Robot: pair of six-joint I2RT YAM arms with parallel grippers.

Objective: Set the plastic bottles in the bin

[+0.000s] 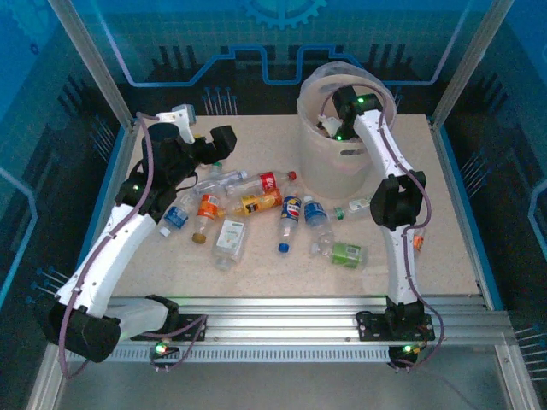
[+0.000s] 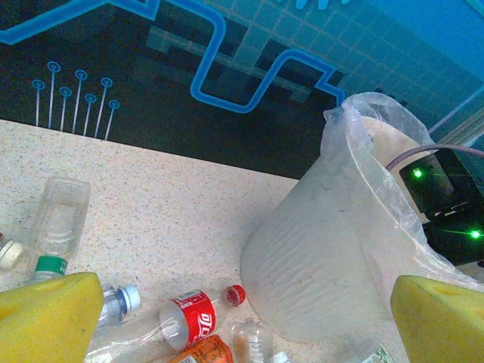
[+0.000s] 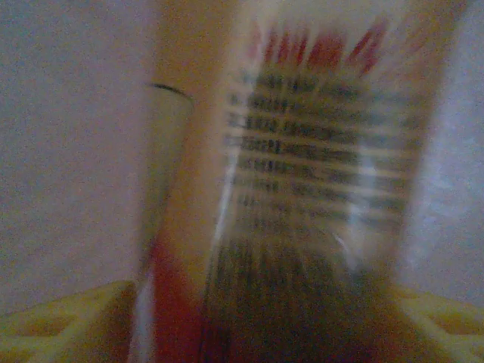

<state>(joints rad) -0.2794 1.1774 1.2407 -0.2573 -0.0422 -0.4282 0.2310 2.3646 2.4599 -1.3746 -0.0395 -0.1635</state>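
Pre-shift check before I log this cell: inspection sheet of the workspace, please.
Surface: speckled beige table, no spills seen.
Job's things: about ten plastic bottles lying left of and in front of the bin; bin upright, liner in; one blurred bottle at the right pincer.
Clutter: nothing seen.
Grippers: left pincer open above the table; right pincer in the bin's mouth, grip unclear.
Cables: purple cable looped along the left arm.
Surroundings: blue panels, aluminium frame.

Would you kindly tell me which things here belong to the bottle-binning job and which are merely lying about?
Job: plastic bottles on the table; bin; blurred red-labelled bottle between the fingers of the right gripper.
Not the job: metal rail; blue wall panel.
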